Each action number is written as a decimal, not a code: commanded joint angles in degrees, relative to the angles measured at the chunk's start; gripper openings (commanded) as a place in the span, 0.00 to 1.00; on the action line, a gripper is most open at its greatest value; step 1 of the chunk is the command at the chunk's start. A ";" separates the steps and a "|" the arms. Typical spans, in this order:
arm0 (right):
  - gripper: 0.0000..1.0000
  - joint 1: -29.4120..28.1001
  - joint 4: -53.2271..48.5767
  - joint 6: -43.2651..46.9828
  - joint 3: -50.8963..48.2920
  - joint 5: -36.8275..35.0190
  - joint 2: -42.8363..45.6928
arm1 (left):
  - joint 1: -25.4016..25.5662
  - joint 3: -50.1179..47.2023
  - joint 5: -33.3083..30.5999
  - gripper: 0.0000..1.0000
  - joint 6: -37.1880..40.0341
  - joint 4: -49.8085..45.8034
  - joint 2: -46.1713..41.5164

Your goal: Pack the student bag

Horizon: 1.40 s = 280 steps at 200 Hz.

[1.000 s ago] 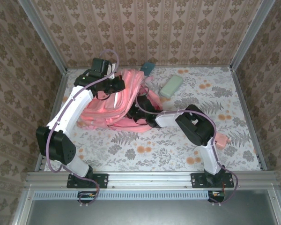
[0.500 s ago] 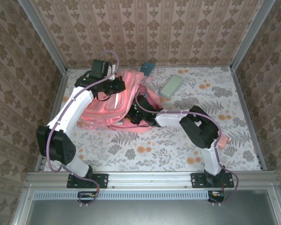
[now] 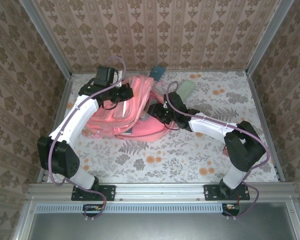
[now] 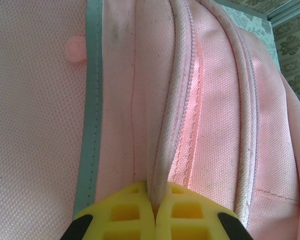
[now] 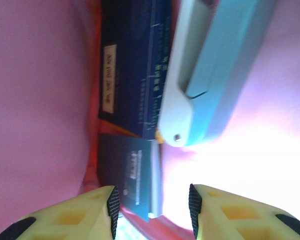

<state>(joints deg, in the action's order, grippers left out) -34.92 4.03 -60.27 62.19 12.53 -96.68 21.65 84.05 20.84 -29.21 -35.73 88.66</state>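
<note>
1. Noted student bag [image 3: 121,114] slumped on the left-centre of the floral table [image 3: 190,160], toward the far wall, mouth turned to the right
2. Found left pincer [image 4: 155,200] closed narrow on a raised fold of the bag's pink fabric, beside a zip line; from above, placed at the bag's far edge
3. Logged grey stripe [image 4: 91,100] running along the fabric left of that fold, with a round pink stud [image 4: 75,49] just beside it
4. Found right pincer [image 5: 152,200] at the bag's mouth, yellow fingers standing apart, nothing pinched between them
5. Seen inside the pink lining: pale blue case [image 5: 215,75] just beside a dark blue booklet [image 5: 132,60]; second dark card [image 5: 130,175] lower, near the fingertips
6. Spotted teal object [image 3: 158,72] against the far wall beyond the bag
7. Spotted pale green case [image 3: 186,88] on the table right of the bag, partly hidden by the right arm
</note>
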 commanded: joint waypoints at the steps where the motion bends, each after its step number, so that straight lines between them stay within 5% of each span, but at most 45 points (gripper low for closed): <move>1: 0.45 2.19 -3.65 3.61 -2.15 -1.97 2.72 | -0.55 0.22 1.62 0.00 -0.50 3.40 -3.39; 47: 0.57 9.82 -11.98 11.68 1.10 -7.69 3.45 | 0.12 -2.46 2.89 0.00 -0.36 3.20 -4.77; 75: 0.79 13.44 -22.42 18.43 8.53 -16.22 -1.11 | 0.91 -5.12 2.89 0.00 -1.21 4.16 -5.92; 162: 0.87 16.51 -43.47 18.49 38.30 -25.94 -26.31 | 2.34 -8.05 3.48 0.00 -2.34 5.84 -6.89; 177: 0.88 16.50 -42.73 17.15 39.97 -25.56 -28.46 | 2.43 -8.20 3.50 0.00 -2.34 5.92 -6.85; 190: 0.99 16.55 -41.18 15.91 40.54 -24.85 -29.53 | 2.47 -8.38 3.64 0.00 -2.43 6.07 -6.82; 280: 1.00 16.12 -39.19 9.60 46.78 -22.54 -35.96 | 2.52 -9.06 4.36 0.00 -2.79 7.25 -5.72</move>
<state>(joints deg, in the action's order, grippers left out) -18.59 -32.82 -47.18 105.23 -9.45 -129.40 23.70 74.74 22.57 -30.48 -30.48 84.44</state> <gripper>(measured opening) 0.995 0.047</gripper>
